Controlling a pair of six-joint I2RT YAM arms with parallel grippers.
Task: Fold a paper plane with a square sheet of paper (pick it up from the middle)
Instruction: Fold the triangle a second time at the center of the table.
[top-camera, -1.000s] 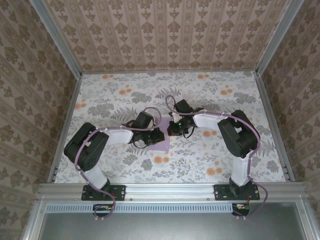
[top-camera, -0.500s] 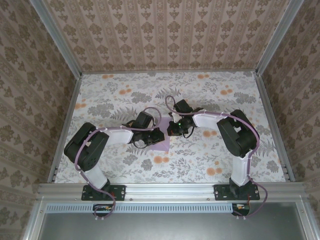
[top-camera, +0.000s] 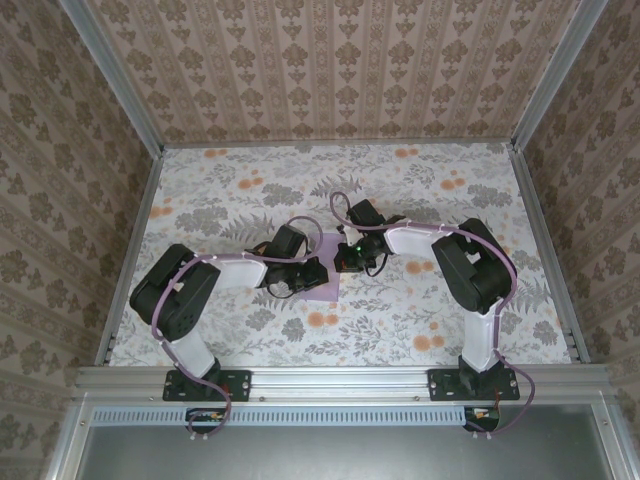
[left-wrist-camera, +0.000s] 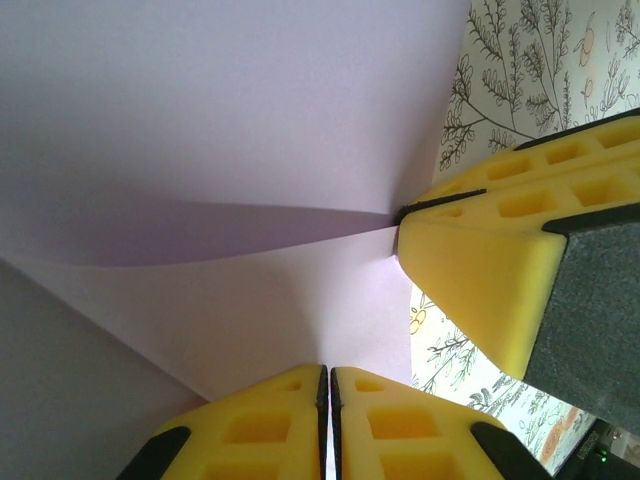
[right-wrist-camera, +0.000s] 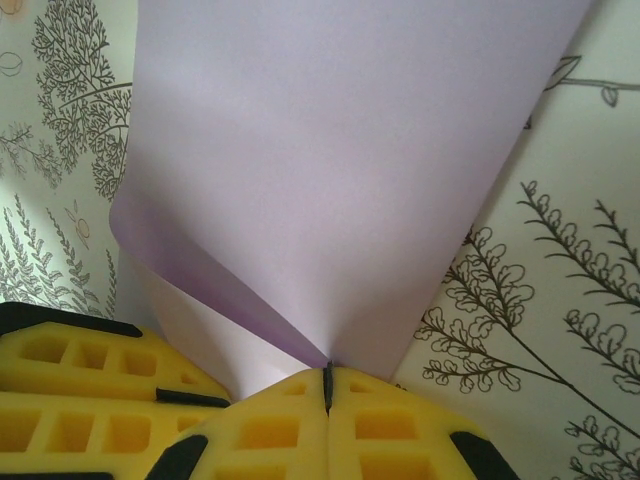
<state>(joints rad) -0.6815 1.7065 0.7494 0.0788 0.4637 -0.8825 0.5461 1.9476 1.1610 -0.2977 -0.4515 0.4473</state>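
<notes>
The square sheet of paper is plain lilac and lies mid-table between the two arms, partly hidden under them. In the left wrist view the paper bulges into a soft fold, and my left gripper is slightly open at its near edge. My right gripper's yellow fingers pinch the same sheet at the fold's tip. In the right wrist view the paper curls up from the cloth, with my right gripper shut on the pinched crease. The left gripper's fingers sit close by at the lower left.
A floral tablecloth covers the table, with patterned walls on three sides and a metal rail along the near edge. Both grippers stand nearly touching at mid-table.
</notes>
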